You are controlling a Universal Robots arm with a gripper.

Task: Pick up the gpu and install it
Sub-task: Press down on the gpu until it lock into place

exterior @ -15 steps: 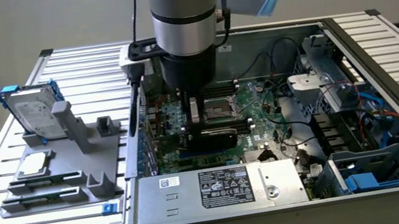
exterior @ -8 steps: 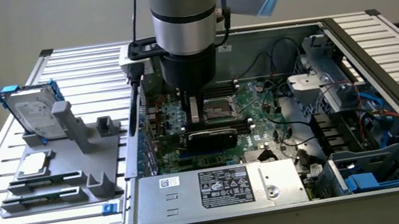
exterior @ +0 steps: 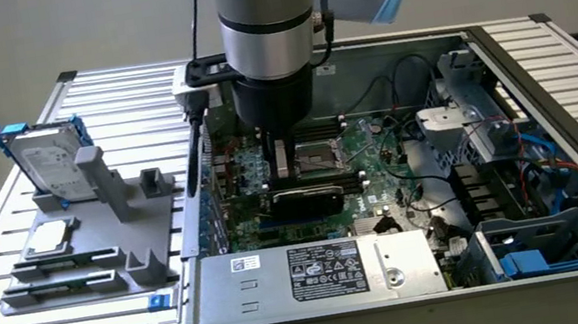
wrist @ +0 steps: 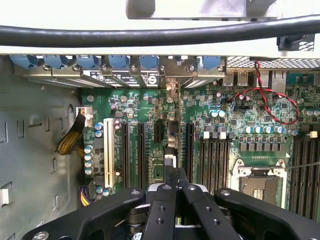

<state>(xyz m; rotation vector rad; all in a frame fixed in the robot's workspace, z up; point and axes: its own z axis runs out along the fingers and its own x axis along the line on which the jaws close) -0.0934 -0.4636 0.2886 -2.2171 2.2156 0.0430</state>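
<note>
Black jaws shut, empty, above glossy black, edge-on gpu (exterior: 308, 202).

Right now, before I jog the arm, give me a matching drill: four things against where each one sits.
1. gpu
2. hard drive
3. power supply
4. blue drive caddy

A. upright in the grey holder, outside the case
B. case's near corner, exterior view's right
C. under the gripper, in its slot on the motherboard
D. along the case's near wall, label up

Pairs: 1-C, 2-A, 3-D, 4-B
</note>
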